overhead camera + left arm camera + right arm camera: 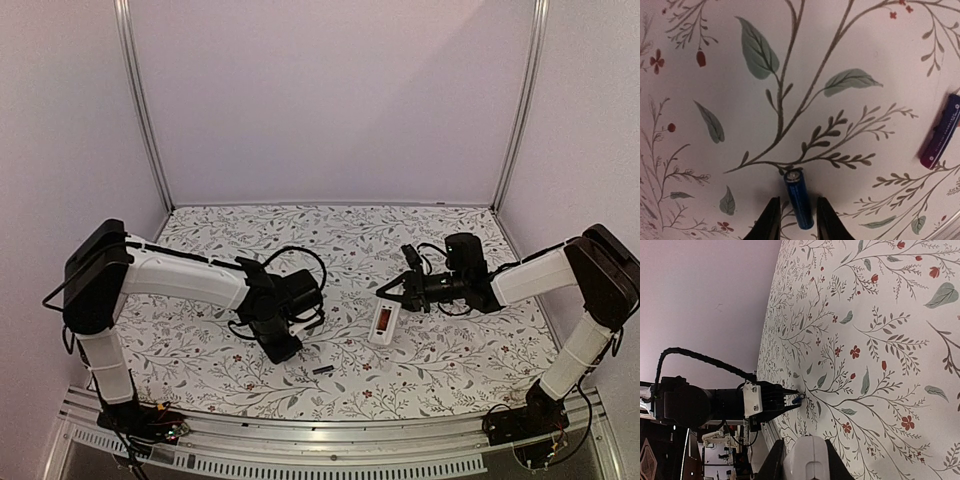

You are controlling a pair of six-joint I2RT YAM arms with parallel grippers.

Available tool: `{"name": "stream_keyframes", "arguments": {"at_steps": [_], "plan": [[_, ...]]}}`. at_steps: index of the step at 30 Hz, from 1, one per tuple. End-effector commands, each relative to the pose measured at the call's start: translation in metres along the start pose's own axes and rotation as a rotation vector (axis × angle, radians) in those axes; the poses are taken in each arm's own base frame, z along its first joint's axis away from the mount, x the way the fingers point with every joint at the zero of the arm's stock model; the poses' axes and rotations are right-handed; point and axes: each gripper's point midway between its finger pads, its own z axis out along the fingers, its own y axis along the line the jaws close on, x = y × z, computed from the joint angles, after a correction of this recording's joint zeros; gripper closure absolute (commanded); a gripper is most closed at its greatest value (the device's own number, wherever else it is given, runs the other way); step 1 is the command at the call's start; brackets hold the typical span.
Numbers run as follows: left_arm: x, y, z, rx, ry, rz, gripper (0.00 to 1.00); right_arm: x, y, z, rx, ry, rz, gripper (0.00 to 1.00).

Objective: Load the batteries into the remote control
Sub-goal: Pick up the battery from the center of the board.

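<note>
No text can be read anywhere. The dark battery (941,132) carries a line of pale print, too small to make out.

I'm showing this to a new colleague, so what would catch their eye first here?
The right gripper clamps one end of a white remote at the middle of the flowered table. Left of it, the left gripper straddles a blue battery; a dark battery lies loose nearby.

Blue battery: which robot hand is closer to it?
Left. The left gripper has the blue battery lying between its fingers. The right gripper is well off to the other side, holding the remote control.
</note>
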Motion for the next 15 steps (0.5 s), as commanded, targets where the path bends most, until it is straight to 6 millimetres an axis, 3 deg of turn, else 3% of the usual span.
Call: {"name": "stream_keyframes", "arguments": {"at_steps": [1,8,11,15], "plan": [[0.009,0.000,0.012,0.051,0.092,0.022,0.77,-0.002,-0.003,-0.004,-0.003,-0.004,-0.006,1.00],[0.006,0.013,0.024,0.073,0.132,0.072,0.93,-0.009,-0.008,-0.015,0.000,-0.027,0.000,1.00],[-0.017,0.021,0.016,0.099,0.064,0.136,0.97,-0.012,-0.010,-0.017,0.004,-0.038,-0.002,1.00],[-0.048,0.022,-0.004,0.114,-0.041,0.434,0.92,-0.017,-0.016,-0.013,0.006,-0.039,-0.001,1.00]]}}
